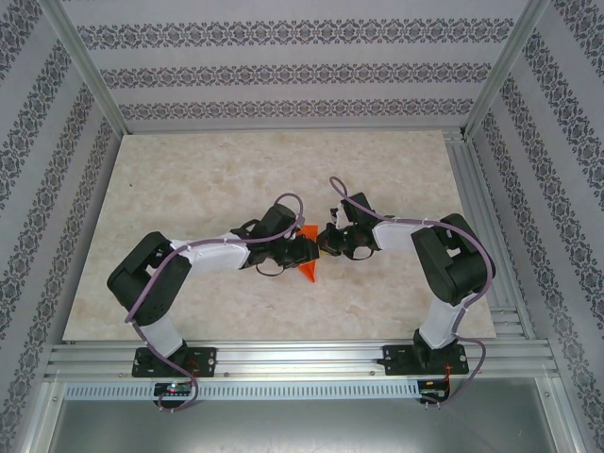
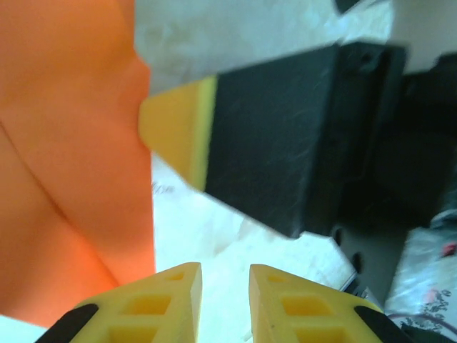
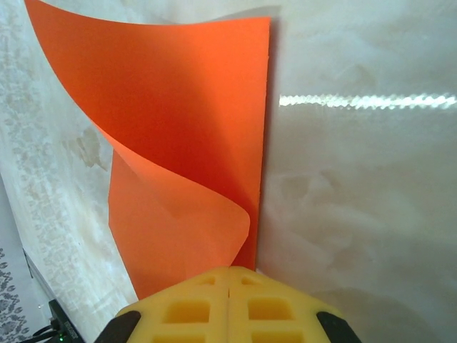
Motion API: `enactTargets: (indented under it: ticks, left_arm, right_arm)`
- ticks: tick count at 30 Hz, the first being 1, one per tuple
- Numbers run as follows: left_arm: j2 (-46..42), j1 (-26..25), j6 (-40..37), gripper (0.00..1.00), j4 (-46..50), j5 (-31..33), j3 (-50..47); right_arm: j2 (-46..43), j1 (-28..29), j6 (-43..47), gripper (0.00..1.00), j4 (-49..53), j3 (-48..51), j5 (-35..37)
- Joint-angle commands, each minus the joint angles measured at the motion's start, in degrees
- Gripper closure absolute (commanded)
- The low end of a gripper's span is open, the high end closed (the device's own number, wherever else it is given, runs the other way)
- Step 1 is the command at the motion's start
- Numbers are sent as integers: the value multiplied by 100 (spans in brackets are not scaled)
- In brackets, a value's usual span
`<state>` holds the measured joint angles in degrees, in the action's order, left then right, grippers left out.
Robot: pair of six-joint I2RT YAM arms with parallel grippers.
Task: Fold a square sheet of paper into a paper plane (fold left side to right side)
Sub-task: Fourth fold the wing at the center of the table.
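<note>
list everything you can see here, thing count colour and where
square sheet of paper: one, bright orange, mid-table between the claws, one side curled up and over
table: one, beige marbled, under everything
walls: three, white with grey patterned bands, around the table
frame rails: several, silver metal, along the near edge and up the corners
left arm: one, black and white, base near-left, reaching to centre
right arm: one, black and white, base near-right, reaching to centre
left claw: one, yellow tips, open beside the paper, nothing between
right claw: one, yellow tips, shut on the paper's edge
</note>
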<state>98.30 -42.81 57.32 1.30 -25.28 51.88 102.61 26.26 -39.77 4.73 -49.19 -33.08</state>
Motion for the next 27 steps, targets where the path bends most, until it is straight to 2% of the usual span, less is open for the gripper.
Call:
enactTargets:
  ticks: [1,27]
  left_arm:
    - [-67,-94,116,74,-189,-61,-191]
    - [308,-281,253,75,-517,-30,-374]
  right_arm:
    - [62,72,147,97,65,-161,89]
    - [137,142,222,97,140,-191,140]
